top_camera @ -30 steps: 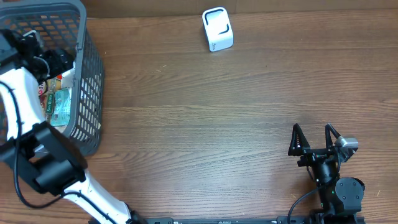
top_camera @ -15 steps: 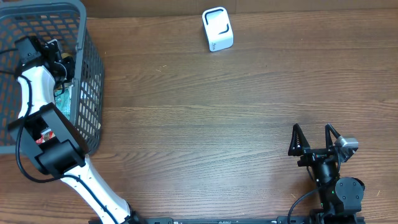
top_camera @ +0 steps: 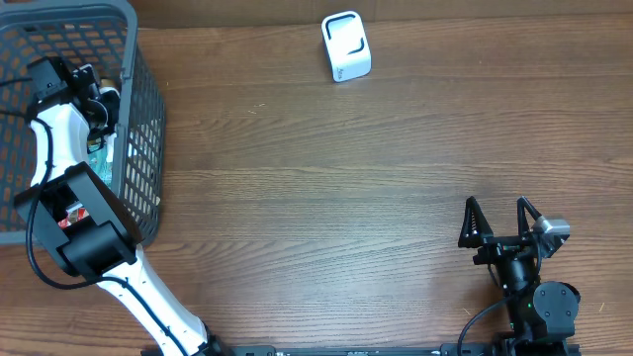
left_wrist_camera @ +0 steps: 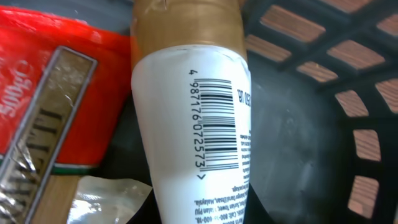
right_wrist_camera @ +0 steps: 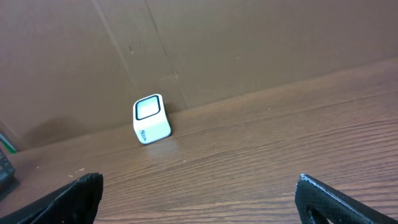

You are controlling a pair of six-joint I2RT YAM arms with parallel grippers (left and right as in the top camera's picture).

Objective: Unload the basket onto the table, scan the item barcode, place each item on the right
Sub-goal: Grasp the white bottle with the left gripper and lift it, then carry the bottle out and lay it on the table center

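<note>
Pick-up step in progress: the item is getting grabbed in the basket, scan not yet done

The left gripper (top_camera: 99, 105) is reaching into the grey basket (top_camera: 144, 119) and pinching a white tube (left_wrist_camera: 186, 143), its barcode (left_wrist_camera: 219, 124) facing the wrist camera. The right gripper (top_camera: 502, 223) is sitting spread wide and holding nothing, well above the tabletop (top_camera: 326, 198). Next move, I'd guess, is lifting the tube clear of the basket wall and carrying it to the white scanner (top_camera: 346, 45) well apart at the far side, barcode turned toward its window.
</note>
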